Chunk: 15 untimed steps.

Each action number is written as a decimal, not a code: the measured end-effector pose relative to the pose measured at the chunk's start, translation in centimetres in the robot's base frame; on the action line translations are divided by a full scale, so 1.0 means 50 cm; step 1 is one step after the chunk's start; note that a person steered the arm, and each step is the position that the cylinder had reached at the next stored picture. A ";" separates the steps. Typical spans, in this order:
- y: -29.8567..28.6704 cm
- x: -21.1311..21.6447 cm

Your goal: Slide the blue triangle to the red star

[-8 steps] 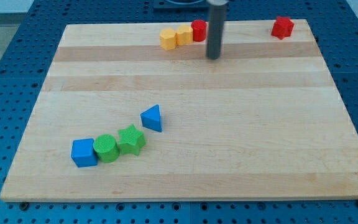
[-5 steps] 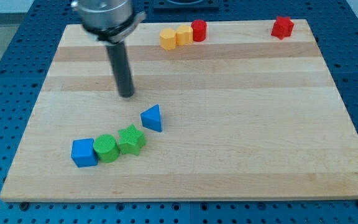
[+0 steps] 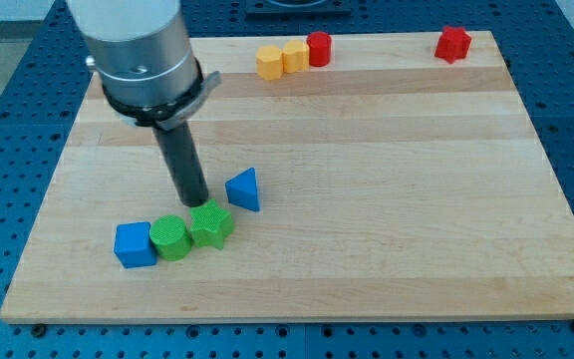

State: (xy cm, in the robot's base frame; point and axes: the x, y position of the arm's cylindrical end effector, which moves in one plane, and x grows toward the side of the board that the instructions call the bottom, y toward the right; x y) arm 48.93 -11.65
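The blue triangle (image 3: 244, 189) lies left of the board's middle. The red star (image 3: 453, 43) sits at the view's top right corner of the board. My tip (image 3: 192, 200) is down on the board just left of the blue triangle, a small gap apart, and just above the green star (image 3: 210, 224). The arm's grey body (image 3: 136, 50) hangs over the board's upper left.
A blue cube (image 3: 134, 244) and a green cylinder (image 3: 168, 237) line up with the green star at the lower left. A yellow hexagon (image 3: 269, 62), a yellow block (image 3: 295, 56) and a red cylinder (image 3: 319, 48) stand at the top edge of the wooden board (image 3: 387, 199).
My tip has swept from the top middle down and left, to just left of the blue triangle. No block has moved.
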 end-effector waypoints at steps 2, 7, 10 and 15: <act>0.078 0.001; 0.260 -0.001; 0.339 -0.042; 0.419 -0.135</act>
State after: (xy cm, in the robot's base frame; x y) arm 42.20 9.28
